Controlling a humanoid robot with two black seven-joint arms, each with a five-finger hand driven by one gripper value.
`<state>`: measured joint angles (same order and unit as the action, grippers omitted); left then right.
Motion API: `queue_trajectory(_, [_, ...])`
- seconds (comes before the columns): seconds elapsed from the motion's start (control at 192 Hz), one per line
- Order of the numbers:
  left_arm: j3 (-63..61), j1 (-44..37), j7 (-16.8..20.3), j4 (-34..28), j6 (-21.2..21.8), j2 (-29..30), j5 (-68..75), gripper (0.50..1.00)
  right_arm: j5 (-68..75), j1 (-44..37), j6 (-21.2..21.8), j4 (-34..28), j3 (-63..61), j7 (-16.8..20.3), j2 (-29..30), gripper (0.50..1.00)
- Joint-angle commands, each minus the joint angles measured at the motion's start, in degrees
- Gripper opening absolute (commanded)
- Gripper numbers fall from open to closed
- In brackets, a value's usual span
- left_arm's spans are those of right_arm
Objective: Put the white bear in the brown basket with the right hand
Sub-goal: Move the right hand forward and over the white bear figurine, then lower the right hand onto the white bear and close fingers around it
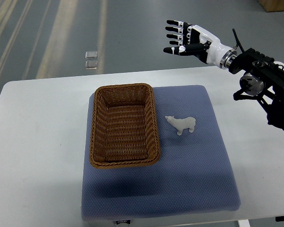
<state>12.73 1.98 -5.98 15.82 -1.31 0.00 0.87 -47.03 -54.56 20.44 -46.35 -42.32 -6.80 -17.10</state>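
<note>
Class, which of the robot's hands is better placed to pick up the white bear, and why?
The right hand. It is the only hand in view, open, raised beyond the table's far edge on the white bear's side. The bear lies on the blue mat, right of the brown basket.

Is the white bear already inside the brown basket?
No, the white bear lies on the blue mat just right of the brown basket, which holds nothing.

bear (181,124) right of basket (124,126), on mat (199,165)
</note>
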Motion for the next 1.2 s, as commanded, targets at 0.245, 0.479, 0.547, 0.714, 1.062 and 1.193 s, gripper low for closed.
queue_trajectory(0.245, [0.01, 0.65, 0.00, 0.09, -0.09, 0.00, 0.10, 1.000, -11.59, -17.42, 14.56, -8.32, 26.06, 8.91, -9.36, 0.928])
queue_trajectory(0.479, [0.01, 0.74, 0.00, 0.00, -0.18, 0.00, 0.10, 1.000, -10.98, -23.57, 14.56, -19.39, 33.71, 12.25, -12.79, 0.926])
queue_trajectory(0.547, [0.01, 0.74, 0.00, 0.00, -0.18, 0.00, 0.10, 1.000, -11.15, -23.04, 14.56, -19.48, 34.06, 12.43, -12.79, 0.926])
queue_trajectory(0.714, [0.01, 0.74, 0.00, 0.00, -0.18, 0.00, 0.10, 1.000, -11.15, -19.79, 14.56, -19.65, 34.06, 12.69, -13.14, 0.926])
queue_trajectory(1.062, [0.10, 1.01, 0.00, -0.09, -0.09, 0.00, 0.01, 1.000, -12.03, -12.94, 13.75, -19.65, 33.53, 12.69, -12.26, 0.919])
queue_trajectory(1.193, [0.01, 1.01, 0.00, -0.09, -0.09, 0.00, 0.01, 1.000, -12.12, -11.53, 11.99, -19.65, 33.53, 12.69, -12.00, 0.915])
